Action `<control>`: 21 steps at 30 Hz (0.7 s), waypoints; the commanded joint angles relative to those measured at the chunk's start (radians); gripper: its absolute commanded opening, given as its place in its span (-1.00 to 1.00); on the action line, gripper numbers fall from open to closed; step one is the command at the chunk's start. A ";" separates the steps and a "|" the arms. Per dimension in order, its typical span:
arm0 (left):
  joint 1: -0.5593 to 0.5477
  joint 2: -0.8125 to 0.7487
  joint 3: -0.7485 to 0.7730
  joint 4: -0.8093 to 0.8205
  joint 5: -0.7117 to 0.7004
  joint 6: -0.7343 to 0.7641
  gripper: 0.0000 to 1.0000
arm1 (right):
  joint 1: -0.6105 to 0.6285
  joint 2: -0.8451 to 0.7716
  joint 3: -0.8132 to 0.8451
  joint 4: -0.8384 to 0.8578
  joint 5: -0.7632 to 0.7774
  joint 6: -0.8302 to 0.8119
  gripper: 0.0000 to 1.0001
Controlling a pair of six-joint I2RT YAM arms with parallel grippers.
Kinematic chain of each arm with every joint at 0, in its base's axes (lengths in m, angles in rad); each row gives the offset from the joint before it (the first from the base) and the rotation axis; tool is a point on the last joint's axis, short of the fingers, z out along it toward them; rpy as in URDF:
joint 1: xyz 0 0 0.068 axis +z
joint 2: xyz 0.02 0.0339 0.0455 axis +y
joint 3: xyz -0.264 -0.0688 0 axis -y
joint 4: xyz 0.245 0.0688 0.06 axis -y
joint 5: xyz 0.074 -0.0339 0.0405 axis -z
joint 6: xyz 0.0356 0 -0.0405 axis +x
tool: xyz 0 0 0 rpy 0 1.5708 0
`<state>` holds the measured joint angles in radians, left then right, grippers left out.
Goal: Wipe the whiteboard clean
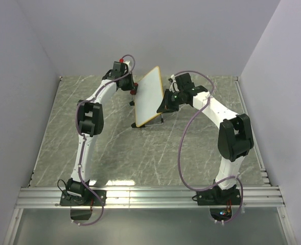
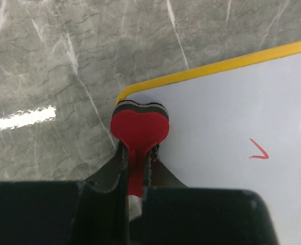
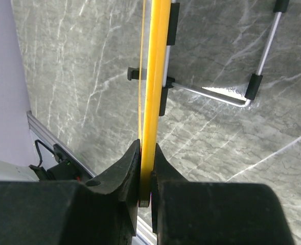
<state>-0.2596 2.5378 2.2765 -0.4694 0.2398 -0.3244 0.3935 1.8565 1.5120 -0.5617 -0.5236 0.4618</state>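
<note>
Whiteboard (image 1: 149, 97): tilted up on edge over the far middle of the marble table (image 1: 119, 153), between the two arms, with its white face turned toward the left arm
Right gripper (image 3: 146, 163): clenched on the board's yellow frame (image 3: 156, 76), pinching the rim edge-on; the wire stand (image 3: 219, 96) with its black feet sticks out from the board's back
Left gripper (image 2: 137, 155): clamped on the stem of a red heart-shaped eraser (image 2: 140, 126), whose felt side meets the board at its rounded corner, just inside the frame
Ink left: one small red tick (image 2: 258, 151) on the face, well apart from the eraser; the rest of the face in the left wrist view looks clean
Step in hand: wiping, by my reading, with the tick not yet reached
Doing it well: lay the felt flat and sweep across to the tick with light, even pressure; the right grip has to brace against that push or the board will pivot; stay off the frame lip, where the eraser could catch and twist between the fingers
</note>
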 commanded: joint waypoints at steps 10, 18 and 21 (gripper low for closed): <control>-0.067 -0.143 -0.026 0.066 0.262 -0.041 -0.99 | 0.087 -0.019 -0.104 -0.291 0.106 -0.291 -1.00; -0.156 -0.243 -0.164 0.005 0.242 -0.011 -0.99 | 0.088 0.016 -0.066 -0.284 0.068 -0.295 -1.00; -0.199 -0.240 -0.205 0.011 0.204 -0.021 -0.99 | 0.087 0.069 -0.003 -0.280 0.036 -0.287 -1.00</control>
<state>-0.3683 2.3165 2.1208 -0.4507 0.3962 -0.3355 0.4191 1.8164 1.5013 -0.7383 -0.5476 0.3771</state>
